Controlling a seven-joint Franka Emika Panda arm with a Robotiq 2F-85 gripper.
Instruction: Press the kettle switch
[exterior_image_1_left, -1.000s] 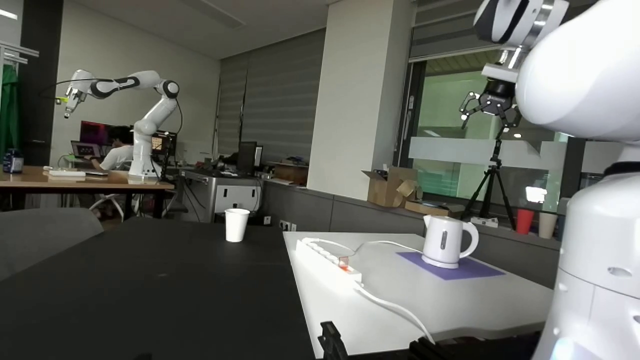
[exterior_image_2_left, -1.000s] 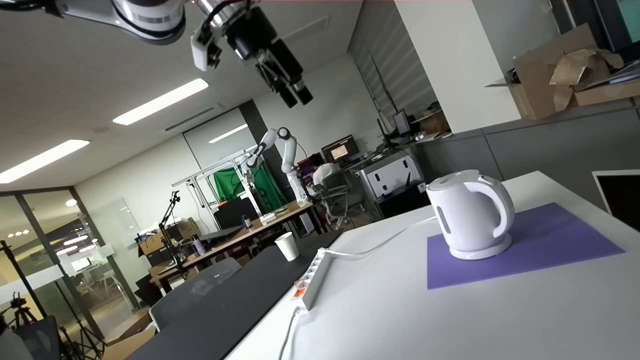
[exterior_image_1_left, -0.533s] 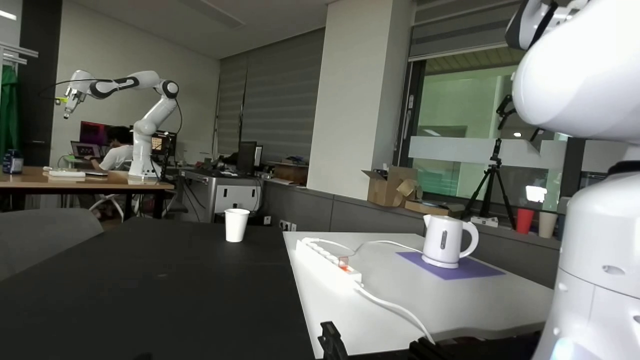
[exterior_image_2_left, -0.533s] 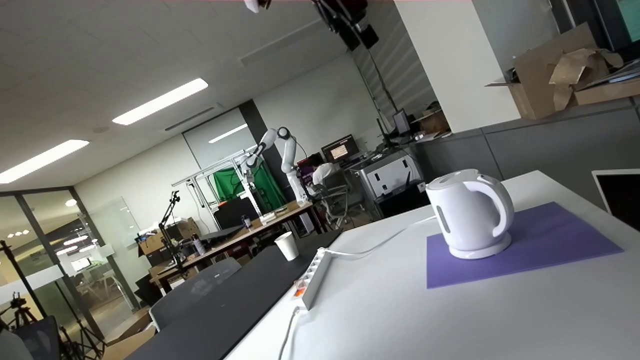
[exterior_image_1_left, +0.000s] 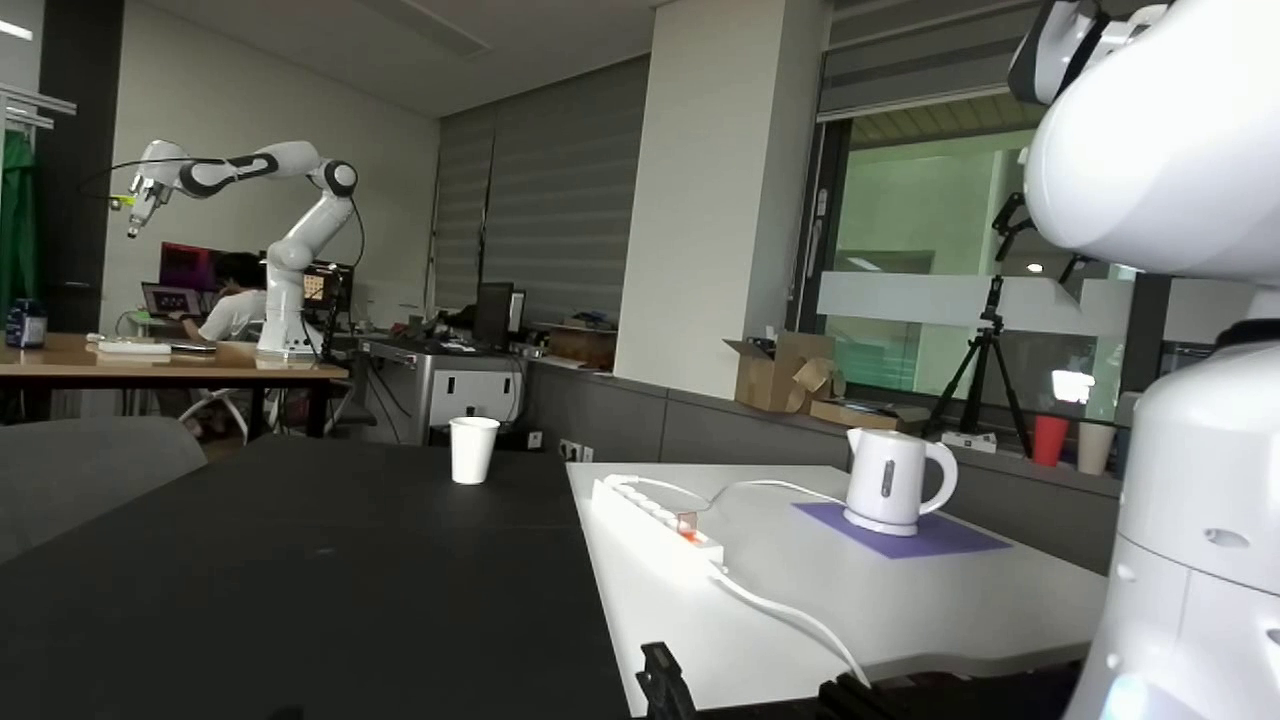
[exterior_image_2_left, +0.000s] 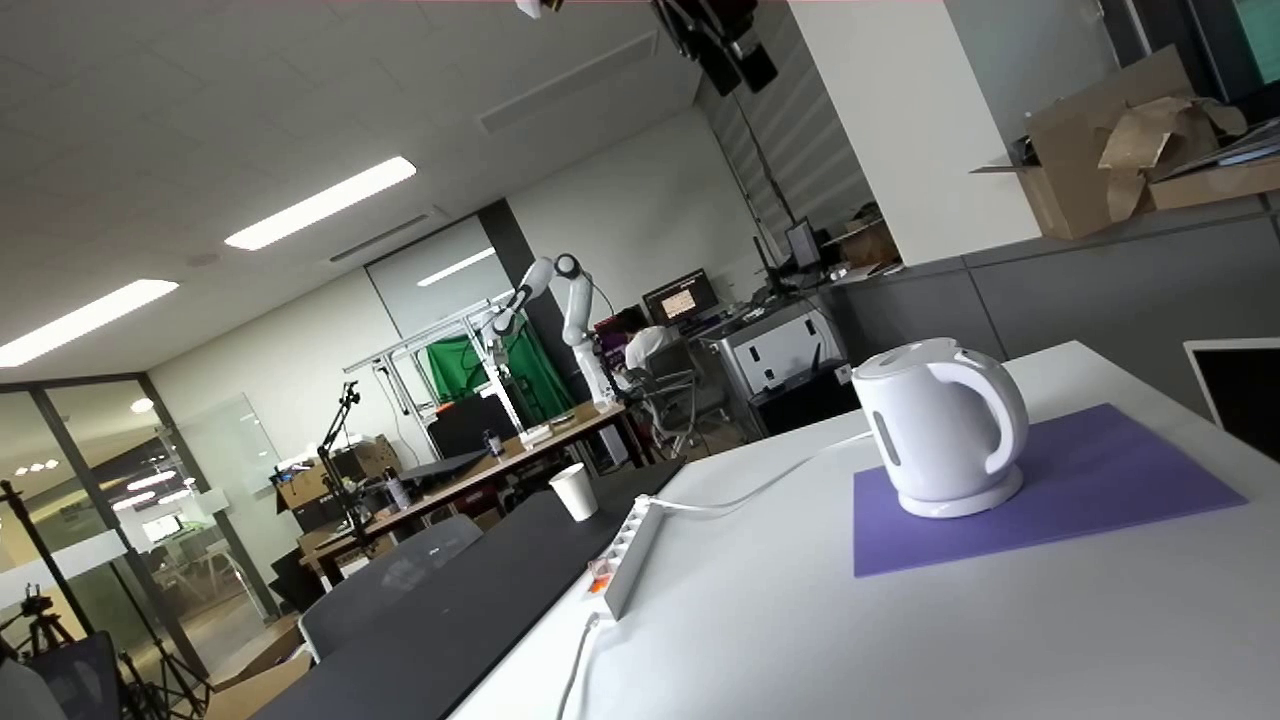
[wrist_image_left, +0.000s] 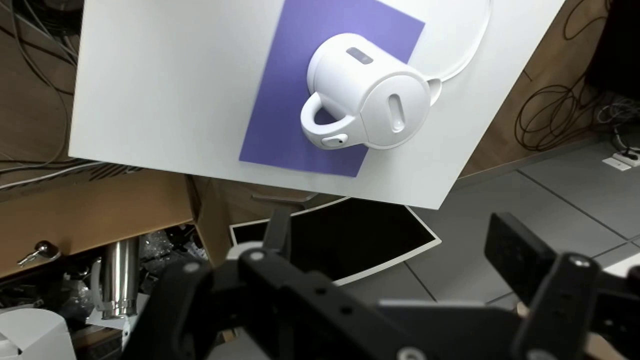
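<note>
The white kettle (exterior_image_1_left: 884, 480) stands upright on a purple mat (exterior_image_2_left: 1110, 480) on the white table, and shows in both exterior views (exterior_image_2_left: 925, 430). In the wrist view the kettle (wrist_image_left: 345, 75) is seen from above, with a small oval switch (wrist_image_left: 334, 140) on top of its handle. My gripper (wrist_image_left: 397, 240) is open and empty; its fingers point past the table edge, apart from the kettle. In an exterior view the gripper (exterior_image_2_left: 738, 72) is high above the table, its upper part cut off by the frame. In an exterior view it is partly hidden behind the white arm.
A white power strip (exterior_image_1_left: 655, 520) with a cord lies along the white table's edge. A white paper cup (exterior_image_1_left: 472, 450) stands on the black table (exterior_image_1_left: 320, 560). A dark screen with a white frame (wrist_image_left: 345, 240) is below the table edge. A cardboard box (exterior_image_2_left: 1100, 140) stands on the ledge.
My gripper has moved right and up in an exterior view, mostly in the first half second, and slipped behind the white arm in an exterior view. The kettle has not moved.
</note>
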